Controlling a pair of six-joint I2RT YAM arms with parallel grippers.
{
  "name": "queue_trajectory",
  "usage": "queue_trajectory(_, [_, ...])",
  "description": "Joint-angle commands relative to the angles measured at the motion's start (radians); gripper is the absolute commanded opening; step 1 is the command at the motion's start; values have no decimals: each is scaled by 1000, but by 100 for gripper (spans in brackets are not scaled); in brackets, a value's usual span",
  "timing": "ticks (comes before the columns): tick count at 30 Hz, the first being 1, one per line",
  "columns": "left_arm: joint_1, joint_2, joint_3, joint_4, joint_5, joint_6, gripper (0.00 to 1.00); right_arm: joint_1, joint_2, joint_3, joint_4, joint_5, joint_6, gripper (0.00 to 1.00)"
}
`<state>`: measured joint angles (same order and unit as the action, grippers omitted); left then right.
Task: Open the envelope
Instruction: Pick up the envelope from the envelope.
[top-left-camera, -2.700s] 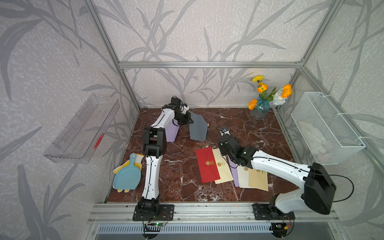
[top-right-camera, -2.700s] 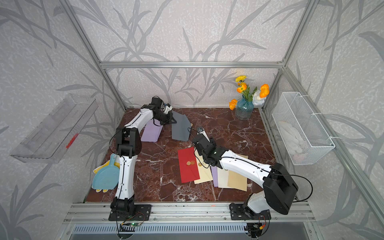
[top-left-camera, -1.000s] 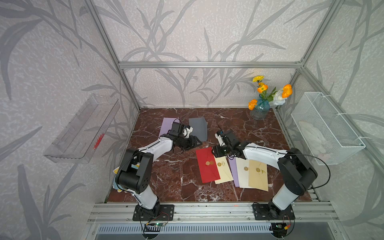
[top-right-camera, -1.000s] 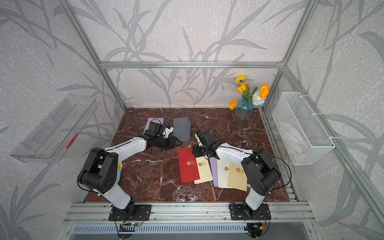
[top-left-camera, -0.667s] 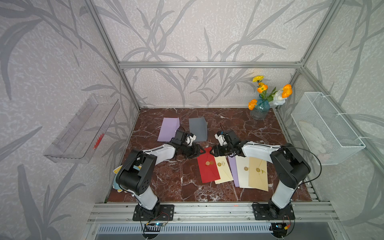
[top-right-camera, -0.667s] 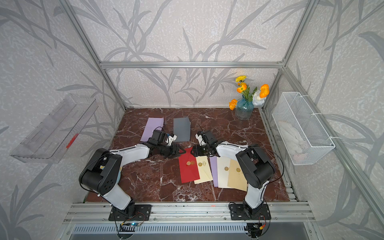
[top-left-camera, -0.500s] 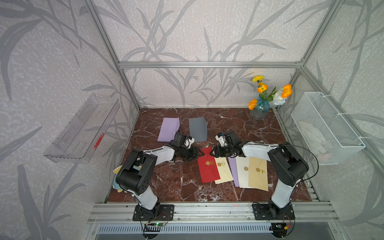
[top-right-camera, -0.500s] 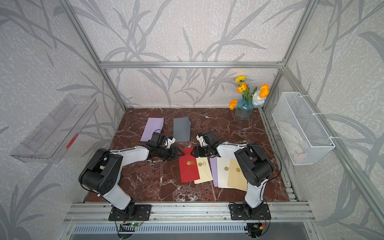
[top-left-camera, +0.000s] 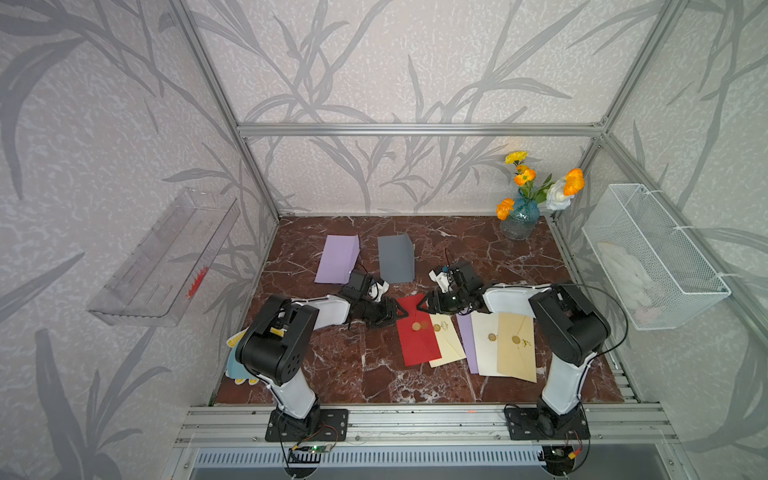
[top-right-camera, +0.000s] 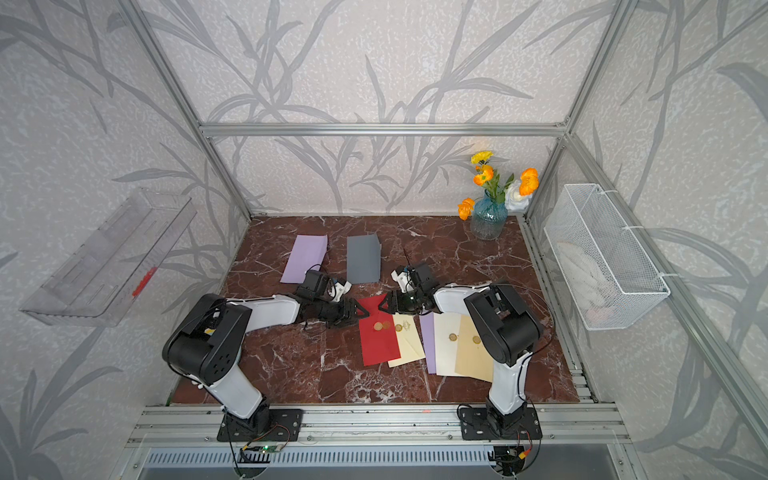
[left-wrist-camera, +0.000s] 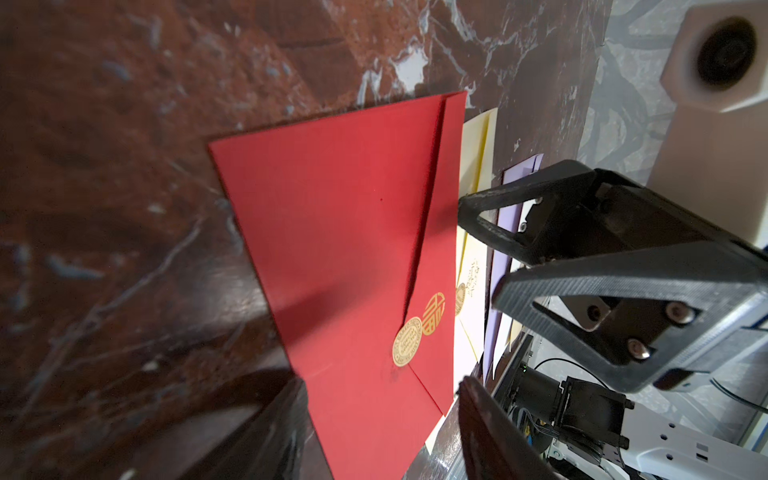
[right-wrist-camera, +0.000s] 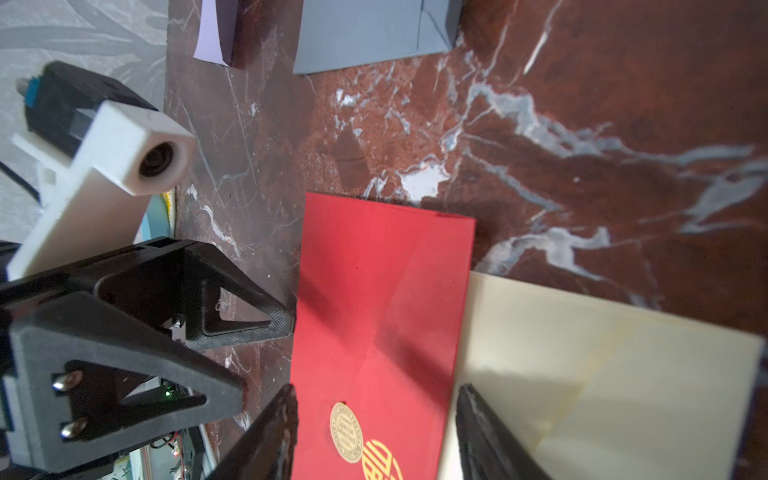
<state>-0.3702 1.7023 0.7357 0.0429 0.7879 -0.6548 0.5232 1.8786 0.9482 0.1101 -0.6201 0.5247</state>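
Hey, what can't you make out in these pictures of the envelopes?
- Gold seal lettering on the red envelope: blurred in wrist views, too small in top views.
- Purple envelope in the row, top views: mostly covered by the white envelope.
- White thing in the basket, top views: veiled by mesh.

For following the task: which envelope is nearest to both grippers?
The red envelope: the only red one, its far end between left gripper and right gripper.

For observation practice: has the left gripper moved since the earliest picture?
Yes: the left gripper came forward from the grey envelope to the red envelope.
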Motion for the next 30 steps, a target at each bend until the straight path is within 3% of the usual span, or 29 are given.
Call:
queue_trajectory(1, [1,44,-27,-7,-15,4,59,-9,41,-28,37,-50,40,61])
queue_trajectory(17, [1,100,-27,18,-7,10,58,-11,43,-31,176,-176,107,46])
queue_trajectory(20, [1,101,-25,19,-7,11,58,-10,30,-31,169,-179,107,39])
queue_trajectory(26, [1,97,-17,20,-7,7,57,-8,33,-25,151,-191,96,11])
queue_trajectory(30, [1,77,-16,25,-10,4,57,-8,31,-29,158,-196,98,4])
